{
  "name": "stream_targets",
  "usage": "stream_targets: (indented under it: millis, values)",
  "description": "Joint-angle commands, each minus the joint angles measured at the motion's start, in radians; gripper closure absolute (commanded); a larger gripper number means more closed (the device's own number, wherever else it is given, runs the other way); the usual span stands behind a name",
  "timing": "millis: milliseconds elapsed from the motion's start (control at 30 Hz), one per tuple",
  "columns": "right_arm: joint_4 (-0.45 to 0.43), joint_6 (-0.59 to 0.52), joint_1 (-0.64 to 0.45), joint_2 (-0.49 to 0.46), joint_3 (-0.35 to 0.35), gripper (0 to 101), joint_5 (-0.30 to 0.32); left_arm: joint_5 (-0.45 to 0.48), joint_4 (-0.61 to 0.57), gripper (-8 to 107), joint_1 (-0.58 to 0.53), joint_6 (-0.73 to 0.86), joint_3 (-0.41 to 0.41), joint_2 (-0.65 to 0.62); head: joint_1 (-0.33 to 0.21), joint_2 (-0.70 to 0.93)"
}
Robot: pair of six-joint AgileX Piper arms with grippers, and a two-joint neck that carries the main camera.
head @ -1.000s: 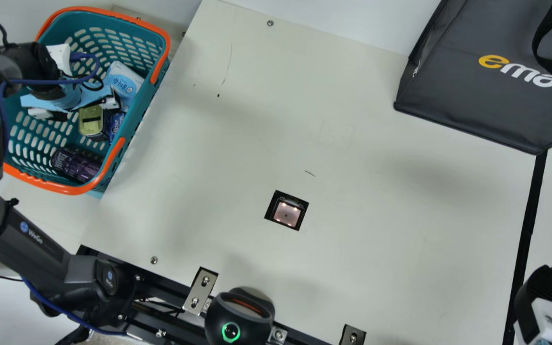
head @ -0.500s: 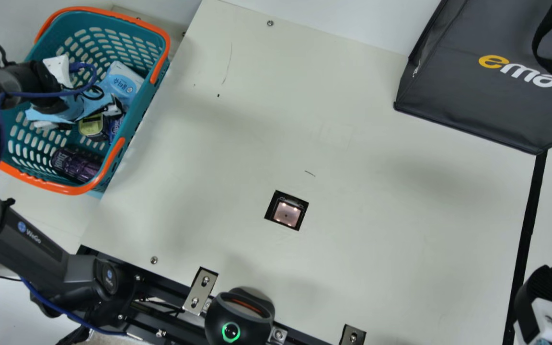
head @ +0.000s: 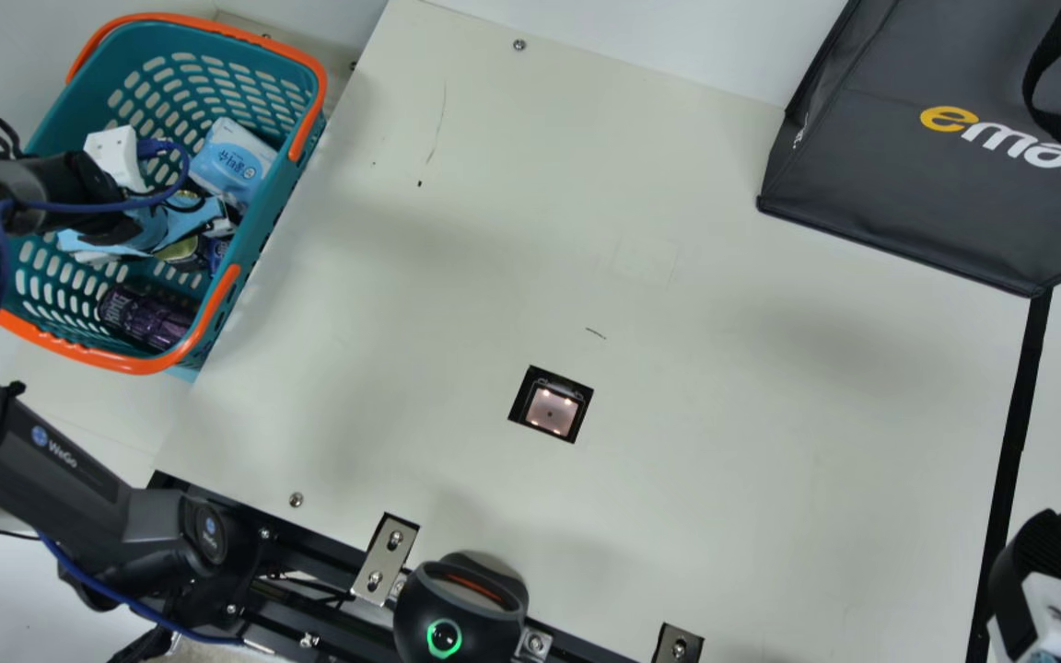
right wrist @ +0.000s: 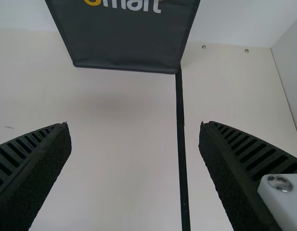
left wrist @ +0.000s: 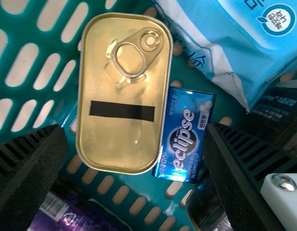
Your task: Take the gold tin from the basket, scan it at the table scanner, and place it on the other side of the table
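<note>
Plainly, the left gripper [head: 148, 228] hangs in over the basket [head: 222, 308], fingers [left wrist: 30, 168] spread wide, holding nothing. Within that gap, by the left wrist view, is the tin [left wrist: 122, 137], lying in the basket with its ring-pull up and a black strip across the lid. Right beside it sits a small blue box [left wrist: 179, 163]; near them are a light-blue pack [left wrist: 211, 29] and a purple can [head: 139, 313]. Farther out come the scanner [head: 551, 410] in the table [head: 724, 506], the dark bag [head: 899, 193], and the right gripper [head: 1042, 552], wide apart and without a load.
</note>
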Motion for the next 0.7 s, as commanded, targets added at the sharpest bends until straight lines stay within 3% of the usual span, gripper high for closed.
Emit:
stream_targets:
  millis: [0, 667]
  values:
    - [0.0, 0.0, 0.0, 0.0, 0.0, 6, 0.0, -0.013, -0.033, 9, 0.002, 0.024, 0.005, 0.004, -0.029, 0.002]
    - [0.0, 0.0, 0.0, 0.0, 0.0, 6, 0.0, -0.059, -0.189, 9, 0.028, 0.149, -0.021, 0.052, -0.029, 0.002]
